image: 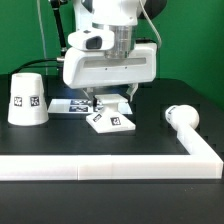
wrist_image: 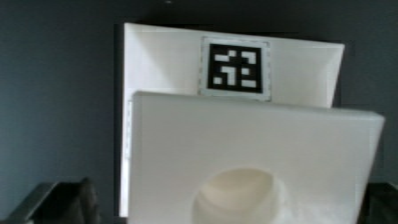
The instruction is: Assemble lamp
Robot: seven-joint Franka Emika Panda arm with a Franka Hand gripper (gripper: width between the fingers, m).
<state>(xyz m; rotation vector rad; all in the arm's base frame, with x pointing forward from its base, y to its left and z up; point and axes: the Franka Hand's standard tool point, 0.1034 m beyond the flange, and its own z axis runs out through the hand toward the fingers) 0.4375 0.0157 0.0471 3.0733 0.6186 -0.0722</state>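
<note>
The lamp's flat square base [image: 111, 121] lies on the dark table in the middle, tags facing up. My gripper [image: 111, 102] hangs straight over it, low, with the jaws open on either side of the base and not touching it. In the wrist view the base [wrist_image: 249, 130] fills the picture, showing its tag [wrist_image: 237, 68] and its round socket [wrist_image: 240, 192], and the gripper [wrist_image: 222, 208] straddles it with dark fingertips [wrist_image: 64, 203] at the edges. The cone shade [image: 27, 98] stands at the exterior view's left. The round bulb [image: 183, 116] lies at the right.
A white L-shaped fence [image: 110, 168] runs along the table's front and up the exterior view's right side beside the bulb. The marker board [image: 68, 104] lies flat just behind the base, partly under the arm.
</note>
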